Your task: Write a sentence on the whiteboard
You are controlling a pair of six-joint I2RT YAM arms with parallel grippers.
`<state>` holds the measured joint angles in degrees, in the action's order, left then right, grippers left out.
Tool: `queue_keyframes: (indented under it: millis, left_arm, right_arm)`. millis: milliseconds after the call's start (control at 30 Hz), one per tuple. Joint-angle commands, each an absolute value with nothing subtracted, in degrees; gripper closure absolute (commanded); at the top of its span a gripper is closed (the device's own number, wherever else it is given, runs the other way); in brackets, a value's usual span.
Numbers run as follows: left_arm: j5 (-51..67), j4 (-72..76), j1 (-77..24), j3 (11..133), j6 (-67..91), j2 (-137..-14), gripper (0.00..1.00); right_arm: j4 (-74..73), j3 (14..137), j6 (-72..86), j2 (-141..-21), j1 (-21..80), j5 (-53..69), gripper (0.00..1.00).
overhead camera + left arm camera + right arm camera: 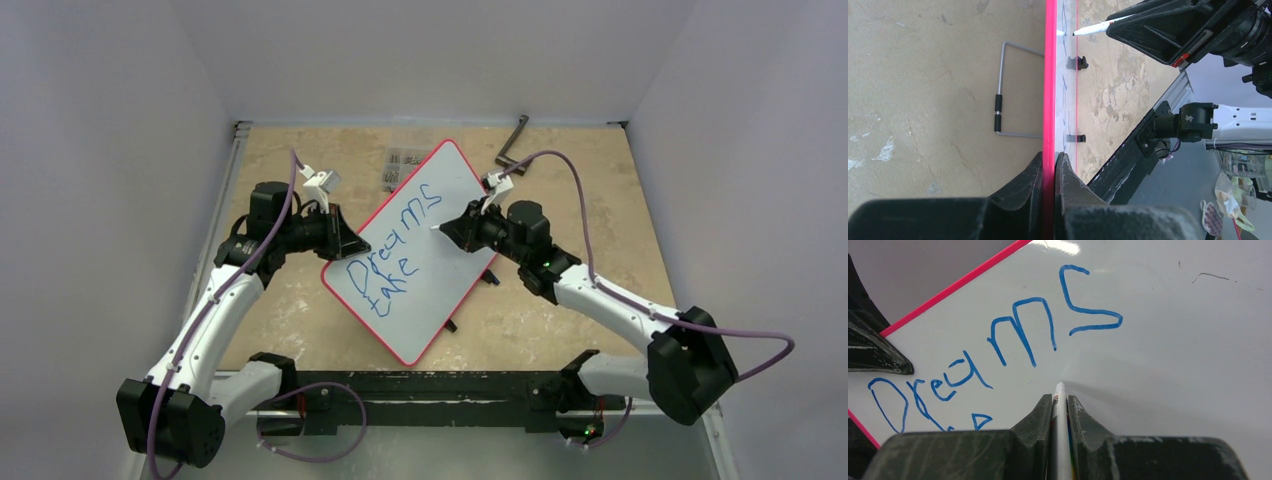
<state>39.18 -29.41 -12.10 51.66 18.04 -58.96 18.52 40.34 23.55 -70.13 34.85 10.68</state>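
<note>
The whiteboard (pixel 440 295) stands tilted on the table (pixel 600 220), its red edge clamped by the left pincer (pixel 1049 165), while the right pincer (pixel 1060 407) grips a marker (pixel 1060 392) near the surface, the sentence (pixel 395 245) reading only "Dreams take", the remainder apparently outstanding

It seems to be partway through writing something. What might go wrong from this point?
1. The left gripper pinches the whiteboard only by its thin red rim, so pen pressure might twist the board or make it slip.
2. The right gripper holds the marker in a narrow pinch; it might slide between the fingers and make the letters wobble.
3. Working close above the surface, the right gripper might brush and smear the blue lettering.
</note>
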Motion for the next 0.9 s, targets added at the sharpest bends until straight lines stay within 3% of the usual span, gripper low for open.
queue_keyframes:
  millis: [0, 867]
  left_arm:
    - [33.4, -30.3, -12.5, 51.3, 11.4, -59.2, 1.00]
    - [33.2, -30.3, -12.5, 51.3, 11.4, -59.4, 1.00]
  right_arm:
    - [22.1, 43.9, 23.4, -71.2, 34.7, 13.1, 1.00]
    - [22.4, 37.7, 24.2, -73.3, 34.7, 17.7, 1.00]
